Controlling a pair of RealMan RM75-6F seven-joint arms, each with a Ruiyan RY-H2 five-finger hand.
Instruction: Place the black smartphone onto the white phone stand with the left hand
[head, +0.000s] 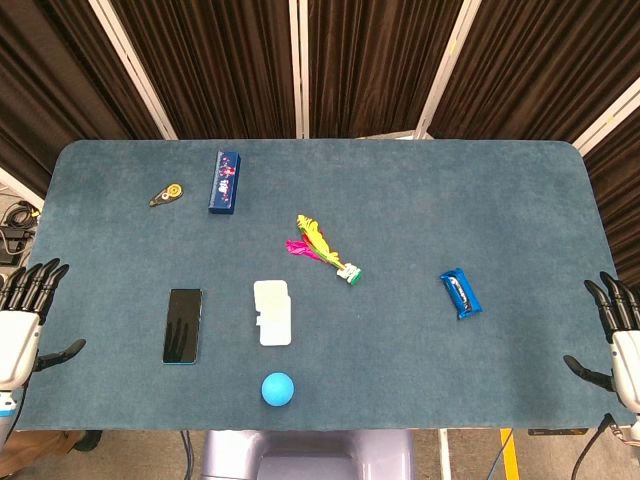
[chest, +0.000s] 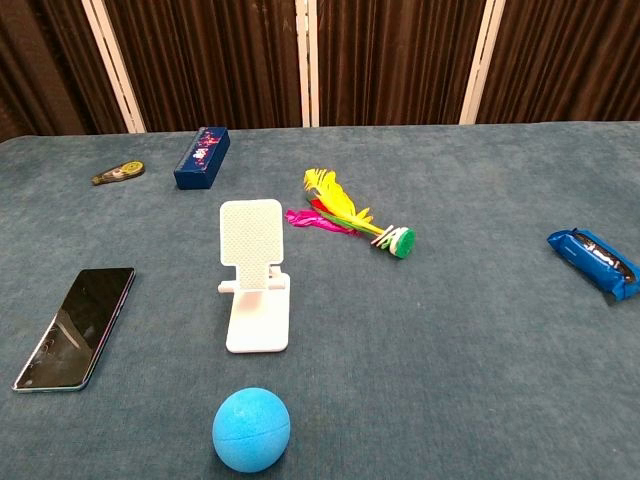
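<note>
The black smartphone (head: 183, 326) (chest: 77, 326) lies flat, screen up, on the blue-grey table, left of centre near the front. The white phone stand (head: 272, 311) (chest: 252, 281) stands upright just to its right, its rest bare. My left hand (head: 25, 315) hovers at the table's left edge with fingers spread, holding nothing, well left of the phone. My right hand (head: 618, 340) hangs at the right edge, fingers also apart and empty. Neither hand shows in the chest view.
A blue ball (head: 278, 388) (chest: 251, 429) sits in front of the stand. A feathered shuttlecock (head: 322, 247) (chest: 350, 218) lies at centre, a blue snack packet (head: 461, 293) (chest: 594, 261) to the right, and a dark blue box (head: 225, 181) (chest: 201, 157) and tape dispenser (head: 165, 195) (chest: 118, 173) at the back left.
</note>
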